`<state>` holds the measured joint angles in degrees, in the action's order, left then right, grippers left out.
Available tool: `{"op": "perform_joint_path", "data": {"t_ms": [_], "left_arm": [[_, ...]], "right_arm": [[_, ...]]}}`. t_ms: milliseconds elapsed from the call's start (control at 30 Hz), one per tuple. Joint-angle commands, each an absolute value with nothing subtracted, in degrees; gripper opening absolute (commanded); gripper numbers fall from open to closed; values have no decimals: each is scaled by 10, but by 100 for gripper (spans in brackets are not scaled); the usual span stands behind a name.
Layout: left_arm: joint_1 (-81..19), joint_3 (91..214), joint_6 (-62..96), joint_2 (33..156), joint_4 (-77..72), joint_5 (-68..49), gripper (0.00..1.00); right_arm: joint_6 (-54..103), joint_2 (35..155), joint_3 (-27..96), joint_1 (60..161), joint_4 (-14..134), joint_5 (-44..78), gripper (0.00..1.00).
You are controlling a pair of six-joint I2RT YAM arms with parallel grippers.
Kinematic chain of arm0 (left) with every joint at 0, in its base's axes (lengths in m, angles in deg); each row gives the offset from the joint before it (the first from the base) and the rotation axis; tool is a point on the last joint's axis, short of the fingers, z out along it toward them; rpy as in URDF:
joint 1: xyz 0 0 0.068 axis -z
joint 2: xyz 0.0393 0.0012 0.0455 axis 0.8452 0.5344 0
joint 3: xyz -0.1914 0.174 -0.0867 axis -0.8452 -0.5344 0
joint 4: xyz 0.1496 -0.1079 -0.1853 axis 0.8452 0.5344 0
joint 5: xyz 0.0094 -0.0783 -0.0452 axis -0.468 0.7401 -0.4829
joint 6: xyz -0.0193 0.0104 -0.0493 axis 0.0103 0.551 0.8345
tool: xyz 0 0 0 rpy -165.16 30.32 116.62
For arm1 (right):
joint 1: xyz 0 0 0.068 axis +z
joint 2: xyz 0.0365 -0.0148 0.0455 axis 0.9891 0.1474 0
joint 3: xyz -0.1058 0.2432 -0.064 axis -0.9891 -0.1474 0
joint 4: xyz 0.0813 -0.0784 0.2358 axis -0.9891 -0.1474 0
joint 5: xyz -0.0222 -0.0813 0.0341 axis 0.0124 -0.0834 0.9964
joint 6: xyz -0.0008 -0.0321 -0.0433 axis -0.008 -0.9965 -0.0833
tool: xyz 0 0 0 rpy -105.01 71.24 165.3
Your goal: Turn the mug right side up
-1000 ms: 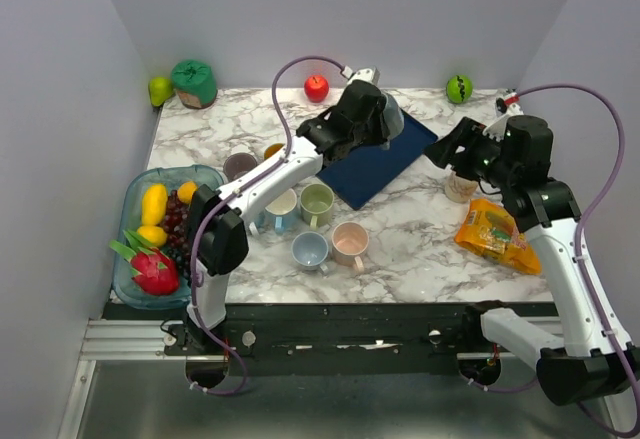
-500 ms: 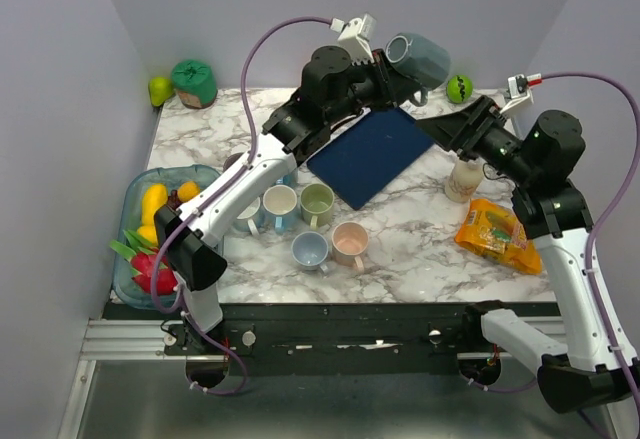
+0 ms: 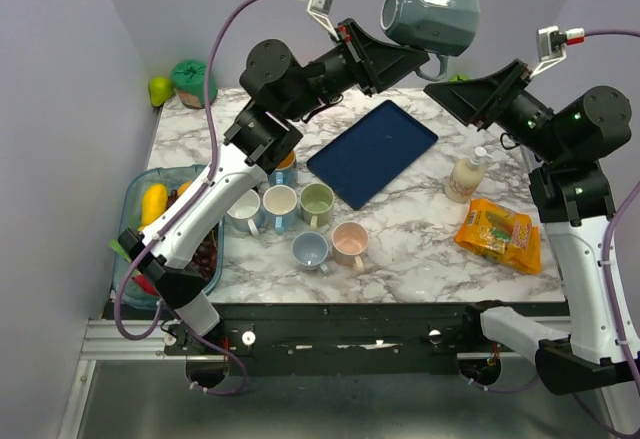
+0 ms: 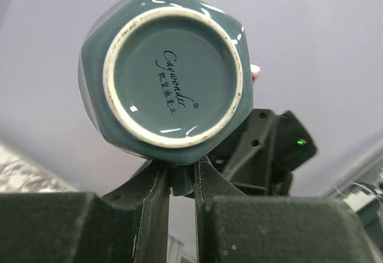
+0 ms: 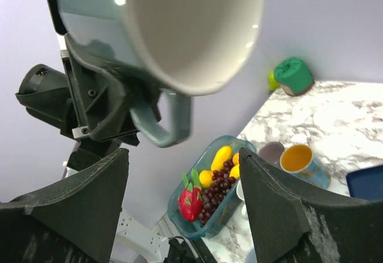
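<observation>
The mug (image 3: 432, 19) hangs high in the air, well above the surface (image 3: 420, 259). It lies on its side just above the left tool (image 3: 418, 58), its handle (image 5: 170, 122) pointing down. In the left wrist view its base faces that camera, and the fingers are pinched together on the handle below it. That handle is the only hold.

The mug's open mouth faces the right tool (image 3: 440, 89), which sits just ahead of it and a little below. Its fingers (image 5: 90, 209) are spread wide and hold nothing.

The main risk is the narrow hold. The heavy body sits above a thin handle, so it could swivel or slip between the pads if the wrist rolls quickly.

If the right tool comes in to take it, a nudge on the rim could lever it loose. Letting go before the second grip is firm would drop it. Directly below the two tools is the blue tray (image 3: 372, 152), and from this height the mug would likely chip.
</observation>
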<state>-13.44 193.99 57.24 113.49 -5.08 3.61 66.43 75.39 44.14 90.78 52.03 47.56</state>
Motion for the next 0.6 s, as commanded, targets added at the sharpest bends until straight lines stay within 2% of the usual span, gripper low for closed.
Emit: {"op": "perform_joint_path", "data": {"t_ms": [0, 167, 400, 567], "left_arm": [[-135, 1937, 624, 1081, -191, 92, 0], [-135, 1927, 641, 1077, -224, 105, 0], [-135, 1909, 653, 1078, -254, 114, 0], [-135, 1913, 655, 1084, -264, 114, 0]], "right_arm": [[688, 766, 480, 903, 574, 525, 81], [730, 799, 540, 903, 604, 565, 78], [834, 809, 509, 904, 766, 632, 72], [822, 799, 496, 904, 767, 644, 71]]}}
